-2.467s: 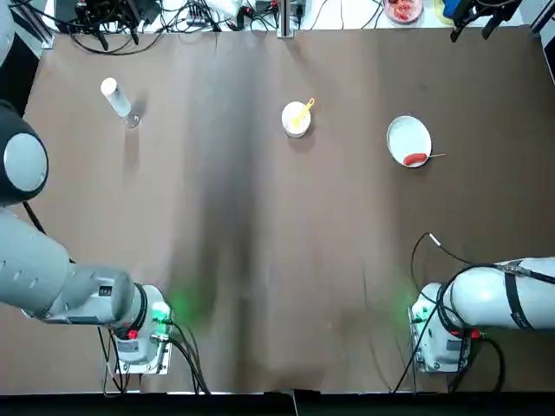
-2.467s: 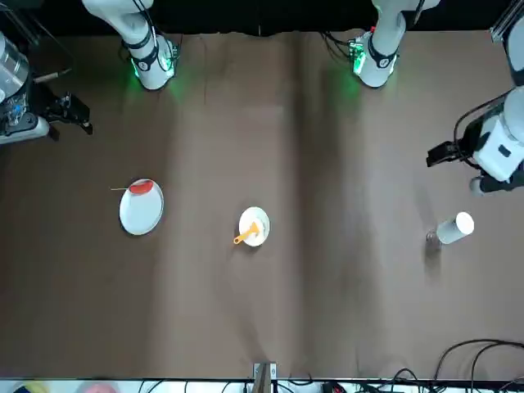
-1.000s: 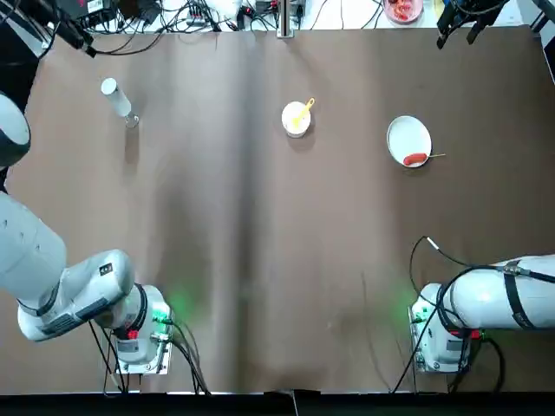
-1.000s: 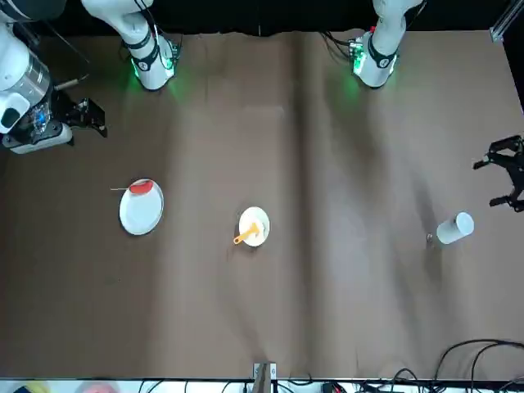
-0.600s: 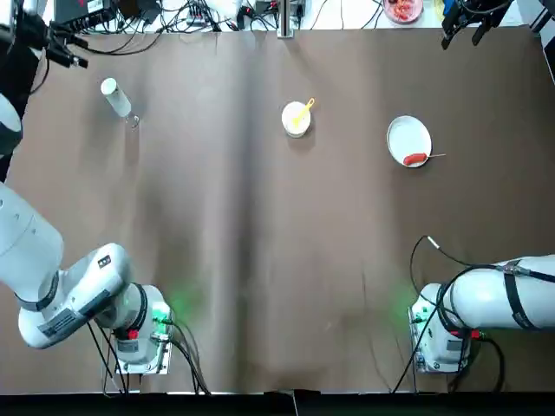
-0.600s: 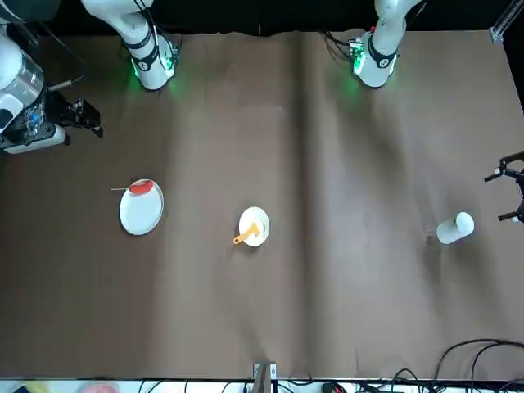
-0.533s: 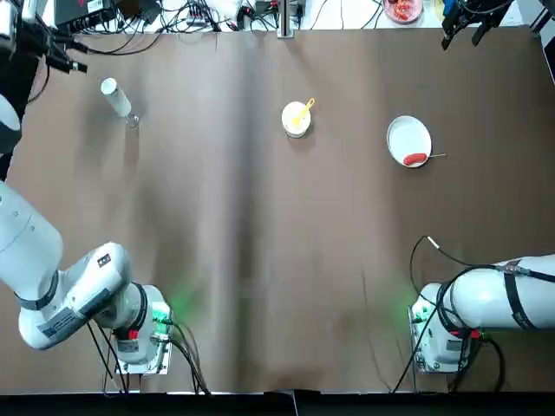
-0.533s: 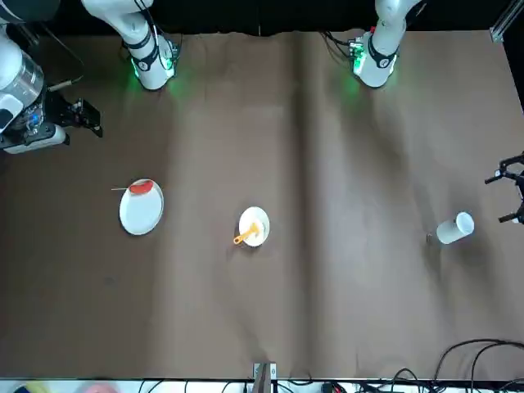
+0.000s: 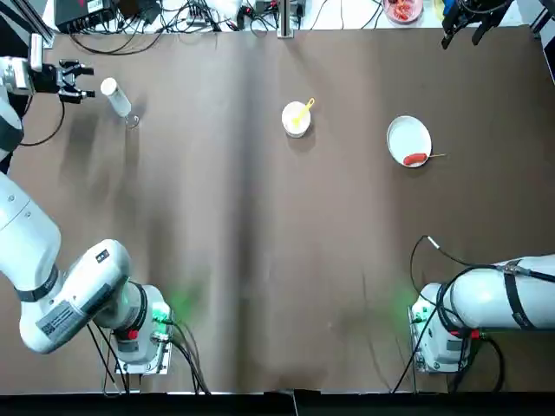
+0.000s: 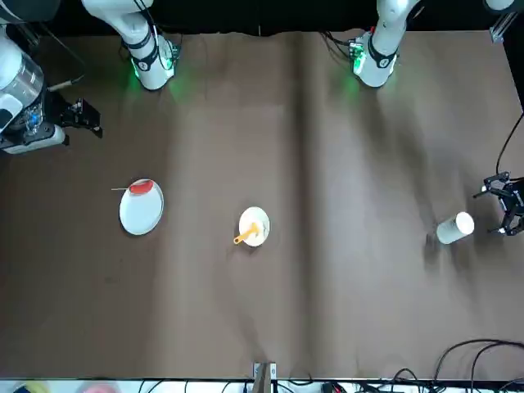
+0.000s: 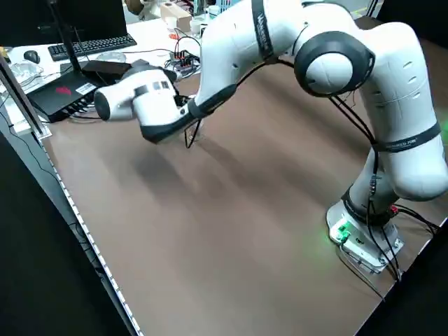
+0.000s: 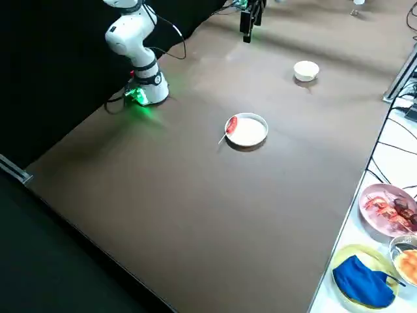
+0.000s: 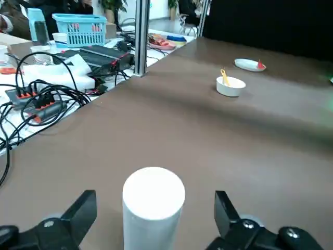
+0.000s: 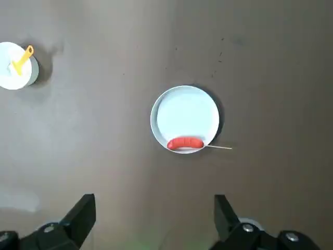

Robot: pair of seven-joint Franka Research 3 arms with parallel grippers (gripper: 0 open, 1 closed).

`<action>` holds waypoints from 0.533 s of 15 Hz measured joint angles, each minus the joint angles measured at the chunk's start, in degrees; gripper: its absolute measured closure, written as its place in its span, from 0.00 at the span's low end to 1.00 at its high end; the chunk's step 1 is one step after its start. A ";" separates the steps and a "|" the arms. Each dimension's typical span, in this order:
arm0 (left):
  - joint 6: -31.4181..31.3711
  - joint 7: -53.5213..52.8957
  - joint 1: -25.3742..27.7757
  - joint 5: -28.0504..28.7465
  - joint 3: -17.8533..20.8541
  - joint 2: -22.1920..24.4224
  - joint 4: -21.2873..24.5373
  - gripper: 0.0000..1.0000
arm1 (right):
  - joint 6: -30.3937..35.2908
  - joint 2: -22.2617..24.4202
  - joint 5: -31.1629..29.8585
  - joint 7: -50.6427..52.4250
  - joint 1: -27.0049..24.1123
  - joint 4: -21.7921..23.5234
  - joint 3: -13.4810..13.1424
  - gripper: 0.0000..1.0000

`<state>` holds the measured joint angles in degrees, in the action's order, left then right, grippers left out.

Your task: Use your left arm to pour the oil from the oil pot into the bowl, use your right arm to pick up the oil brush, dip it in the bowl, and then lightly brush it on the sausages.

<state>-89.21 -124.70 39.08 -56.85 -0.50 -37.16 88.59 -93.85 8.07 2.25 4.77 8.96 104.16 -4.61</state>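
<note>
Looking down from the top view, the oil pot [image 9: 115,100] stands at about ten o'clock on the brown desk [image 9: 260,243], its white cap toward the left end effector [image 9: 80,81], which sits just beside it at nine o'clock with fingers apart and not touching. The bowl [image 9: 296,120] lies near twelve o'clock of the desk's middle with the oil brush [image 9: 303,109] resting in it, handle leaning out toward one o'clock. At two o'clock is the plate [image 9: 408,139], and the sausages [image 9: 415,159] lie on its near rim, the skewer stick poking off toward three o'clock. The right end effector [image 9: 471,24] hangs at the far right corner, well apart from everything.

Across the desk, the front view shows the oil pot [image 10: 453,228] at three o'clock with the left end effector [image 10: 503,205] just beside its cap, fingers spread. The bowl [image 10: 254,226] sits near the middle, the plate [image 10: 141,207] at nine o'clock, and the right end effector [image 10: 82,116] toward ten o'clock.

From the left side view, the left arm reaches over the far desk edge; its end effector is hard to make out.

The right side view shows the plate [image 12: 247,130] and bowl [image 12: 305,70] well apart.

The left wrist view has the oil pot's cap [image 13: 153,190] between the open fingers [image 13: 83,208].

The right wrist view looks down on the sausages [image 14: 185,144] from high up, fingers [image 14: 225,213] wide apart.
</note>
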 joint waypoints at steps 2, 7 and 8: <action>0.21 -3.33 0.94 -3.39 0.00 -2.64 -0.04 0.00 | -1.32 0.02 0.00 -0.01 -0.02 -0.02 0.00 0.00; 0.25 -9.97 0.99 -7.71 -0.07 -6.58 -0.08 0.00 | -1.62 0.02 0.00 -0.01 -0.48 0.01 -0.08 0.00; 0.26 -10.30 0.99 -7.87 -0.09 -7.24 -0.09 0.00 | -1.57 0.02 0.00 -0.01 -0.47 0.04 -0.03 0.00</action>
<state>-88.95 -135.00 40.07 -64.72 -0.58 -44.39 88.50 -95.42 8.09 2.25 4.76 8.49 104.20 -4.64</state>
